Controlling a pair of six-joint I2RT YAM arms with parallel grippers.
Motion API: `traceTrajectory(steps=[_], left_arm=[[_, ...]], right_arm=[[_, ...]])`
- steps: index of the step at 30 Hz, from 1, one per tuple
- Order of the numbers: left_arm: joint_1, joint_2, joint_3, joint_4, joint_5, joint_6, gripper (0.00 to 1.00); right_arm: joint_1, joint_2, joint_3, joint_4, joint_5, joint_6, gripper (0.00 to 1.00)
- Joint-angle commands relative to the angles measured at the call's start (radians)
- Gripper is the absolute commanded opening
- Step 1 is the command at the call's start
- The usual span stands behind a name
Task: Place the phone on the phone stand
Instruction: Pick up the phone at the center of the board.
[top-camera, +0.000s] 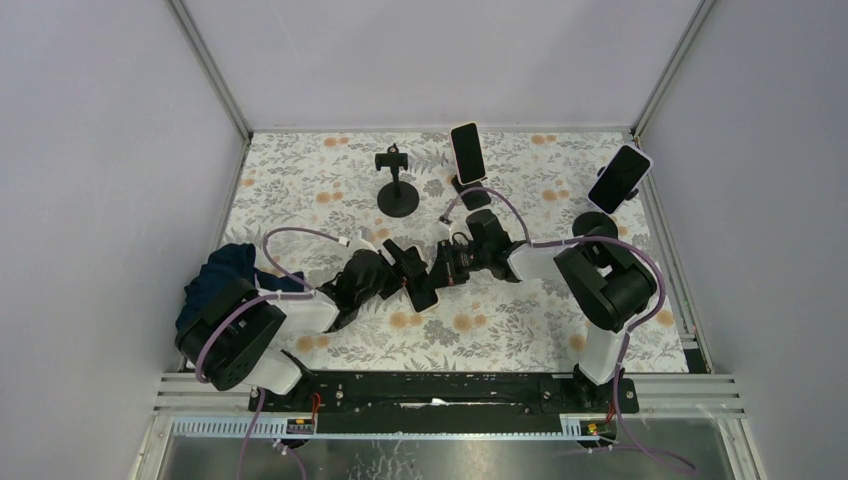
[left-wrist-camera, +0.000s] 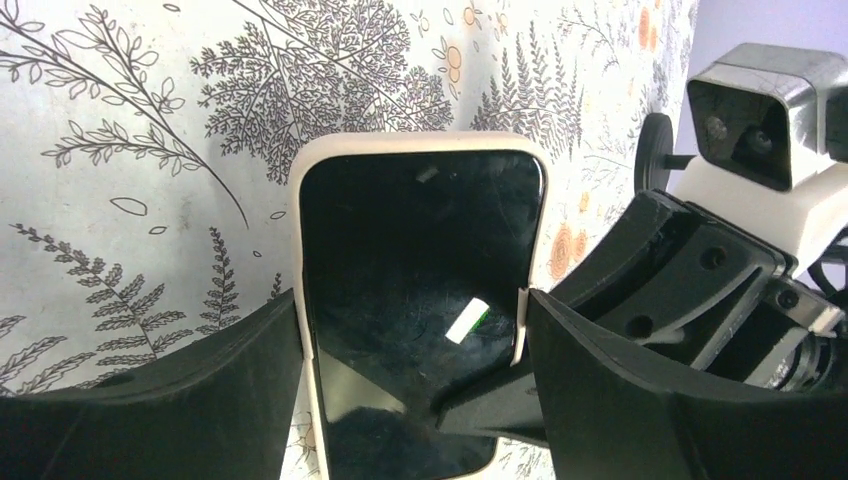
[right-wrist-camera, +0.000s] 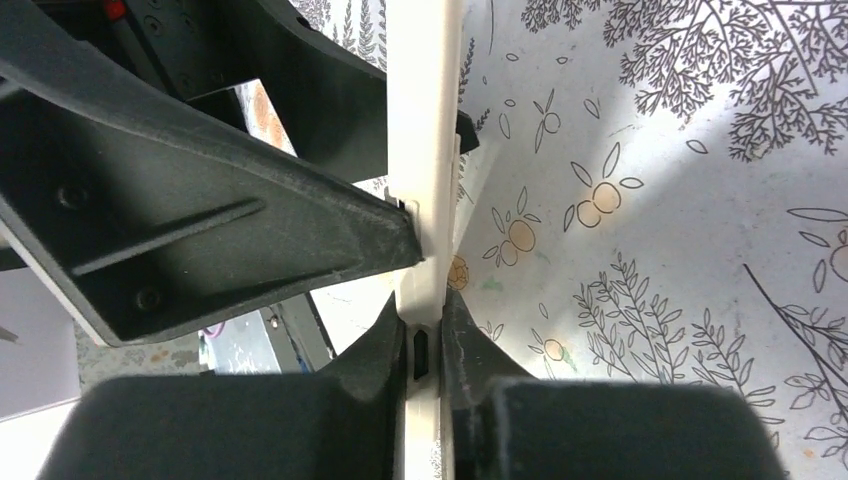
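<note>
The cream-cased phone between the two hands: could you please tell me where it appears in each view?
Top external: the cream-cased phone sits just below the picture's middle.
Left wrist: the phone fills the middle, screen towards the camera.
Right wrist: the phone is edge-on, a pale upright strip mid-picture.
Shared landmark: the floral-print table cover.
</note>
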Motion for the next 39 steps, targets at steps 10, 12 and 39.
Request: traceTrajectory(steps=[10,12,39], left_arm=[[-0.010,-0.337,-0.059,0.245,0.177,0.347,0.99],[-0.009,-0.406,-0.069,0.243,0.228,0.412,0.99],[-0.004,-0.112,-0.083,1.011,0.524,0.224,0.70]], right_arm=[[-0.086,-0.106,0.068,0.082,-0.356,-0.053,0.01],[-0.107,-0.135,0.092,0.027,-0.419,-0.110,0.01],[-0.247,-0.411,0.130,-0.205,-0.709,-0.399,0.05]])
